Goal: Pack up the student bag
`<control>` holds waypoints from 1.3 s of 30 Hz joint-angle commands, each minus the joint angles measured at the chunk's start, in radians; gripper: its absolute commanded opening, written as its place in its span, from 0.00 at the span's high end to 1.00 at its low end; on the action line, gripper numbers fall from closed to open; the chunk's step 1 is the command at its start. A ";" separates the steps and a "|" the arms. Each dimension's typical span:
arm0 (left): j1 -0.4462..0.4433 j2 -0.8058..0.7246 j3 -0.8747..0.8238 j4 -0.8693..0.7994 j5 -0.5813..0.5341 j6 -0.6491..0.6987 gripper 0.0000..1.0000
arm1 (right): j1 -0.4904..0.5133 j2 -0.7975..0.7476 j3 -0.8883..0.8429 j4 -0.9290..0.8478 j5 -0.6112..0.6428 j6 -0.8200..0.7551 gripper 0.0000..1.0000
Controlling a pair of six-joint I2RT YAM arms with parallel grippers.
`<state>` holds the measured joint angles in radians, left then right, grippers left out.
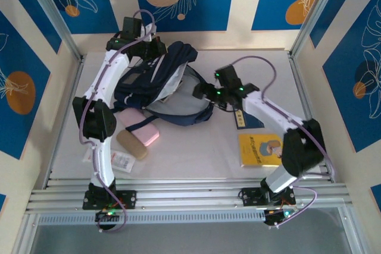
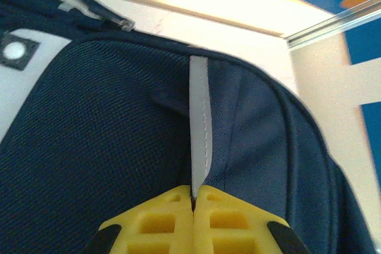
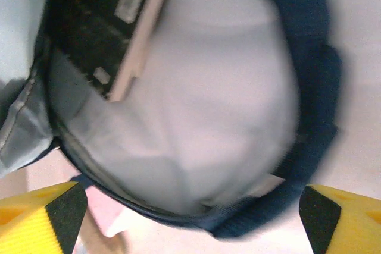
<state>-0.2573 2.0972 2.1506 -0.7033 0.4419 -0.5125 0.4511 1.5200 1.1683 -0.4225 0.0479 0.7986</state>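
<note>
Packing looks only partly done. The student bag, a big navy-blue cloth backpack with light grey stripes, lies near the back of the pale table, and its mouth gapes open toward the right arm. The left claw is at the far end of the bag. It is clenched tight on a thin grey strip sewn onto the blue cloth, so it has hold of that end. The right claw hangs just over the open mouth. Its two yellow fingers are spread wide with nothing gripped between them, so it has let go and carries nothing. Down inside the bag, against the pale grey lining, sits a flat dark thing with a pale edge. The picture is blurry there, so it may be a book, but I cannot be sure. That makes one thing in, I think. Others lie out on the table. A soft pink case is just beside the bag. A long tan case is right beside the pink one. A small white packet is near the left arm. A yellow book lies well apart, by the right arm. I think these need to go in next, and after that the bag needs closing.
</note>
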 commanded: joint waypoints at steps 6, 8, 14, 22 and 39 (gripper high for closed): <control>-0.158 0.021 -0.127 0.057 -0.083 0.067 0.59 | -0.272 -0.036 -0.066 -0.138 0.194 -0.007 0.06; -0.213 0.017 -0.125 0.054 -0.106 0.079 0.51 | -0.323 -0.017 -0.075 -0.129 0.193 -0.014 0.06; -0.360 0.050 -0.101 0.126 -0.080 -0.052 0.43 | -0.455 0.100 -0.038 -0.121 0.154 -0.043 0.05; -0.457 0.175 -0.238 0.491 -0.031 -0.413 0.35 | -0.582 0.292 0.032 -0.113 -0.014 -0.111 0.04; -0.504 0.435 -0.073 0.410 -0.031 -0.487 0.30 | -0.544 0.341 -0.034 -0.085 -0.209 -0.073 0.04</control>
<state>-0.7551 2.4851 2.0281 -0.2325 0.3923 -0.9836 -0.1219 1.8496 1.1767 -0.5056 -0.0341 0.7025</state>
